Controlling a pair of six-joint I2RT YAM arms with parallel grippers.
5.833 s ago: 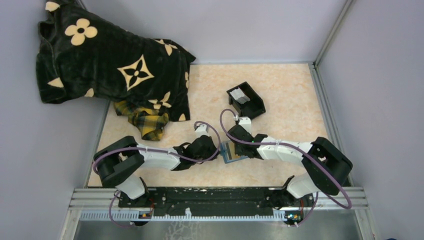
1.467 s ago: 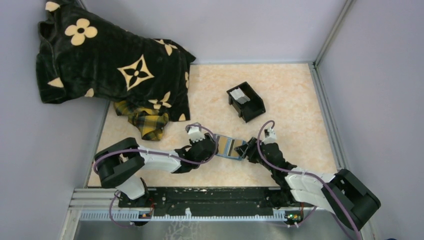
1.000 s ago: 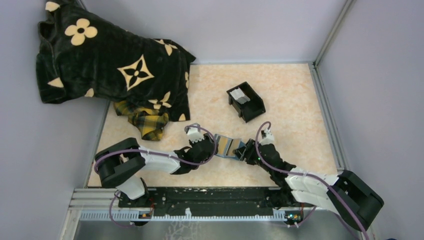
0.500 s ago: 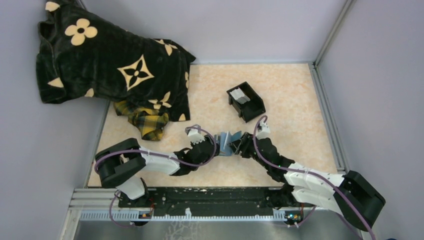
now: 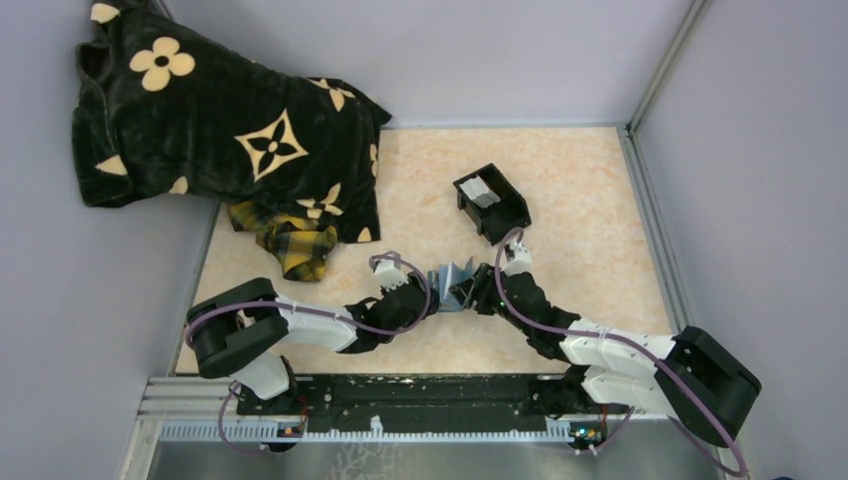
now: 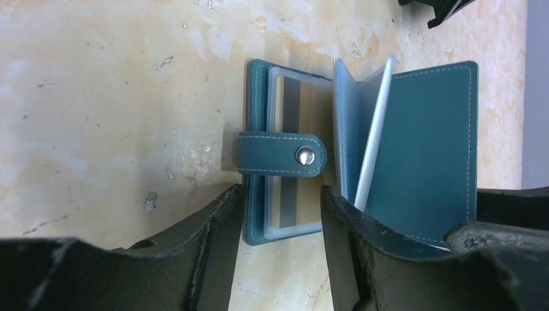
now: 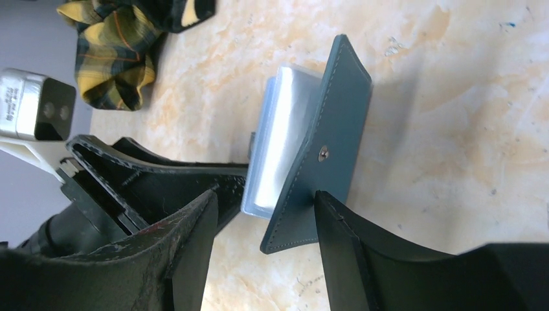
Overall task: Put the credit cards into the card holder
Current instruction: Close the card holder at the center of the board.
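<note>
The blue card holder (image 5: 455,277) stands half folded on the table between my two grippers. In the left wrist view its left cover (image 6: 256,97) lies flat with the snap strap (image 6: 278,154) across it. A card with a grey stripe (image 6: 294,110) sits in the clear sleeves, and a pale card (image 6: 377,129) stands edge-on beside the raised right cover (image 6: 427,142). My left gripper (image 6: 281,210) brackets the flat cover's near end, both fingers touching its edges. My right gripper (image 7: 265,214) is open around the raised cover (image 7: 336,116), its right finger against the outside. One white credit card (image 5: 479,191) lies in the black box.
The black open-topped box (image 5: 495,205) stands just behind the right gripper. A black flowered blanket (image 5: 220,130) and a yellow plaid cloth (image 5: 285,245) fill the back left. Grey walls close in the table on three sides.
My right gripper has swung left and forward, lifting the card holder's right cover from flat open to half folded. The left gripper has stayed at the left cover.
</note>
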